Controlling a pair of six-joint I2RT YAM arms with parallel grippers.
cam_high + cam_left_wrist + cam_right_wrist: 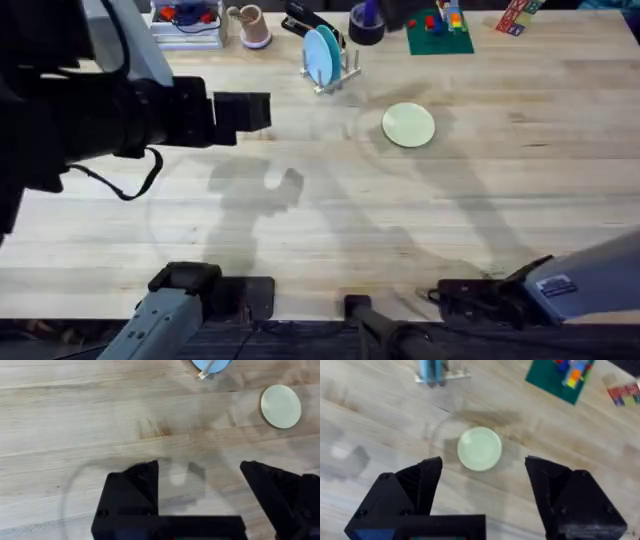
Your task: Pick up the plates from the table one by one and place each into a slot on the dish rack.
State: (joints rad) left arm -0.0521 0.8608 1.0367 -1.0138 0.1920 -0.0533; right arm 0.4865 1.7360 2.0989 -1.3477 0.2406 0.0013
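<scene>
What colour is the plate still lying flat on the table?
Pale cream-yellow plate, shown best in the right wrist view.

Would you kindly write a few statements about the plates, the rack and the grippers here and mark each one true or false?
1. A cream-yellow plate lies flat on the table. True.
2. The dish rack has no plates in it. False: light blue plates stand upright in its slots.
3. The right gripper is shut on the cream-yellow plate. False: it is open, its fingers on either side of the plate in the right wrist view and not gripping it.
4. The left gripper is open and holds nothing. True.
5. The cream-yellow plate leans against the rack. False: it lies apart from the rack, on bare wood.
</scene>
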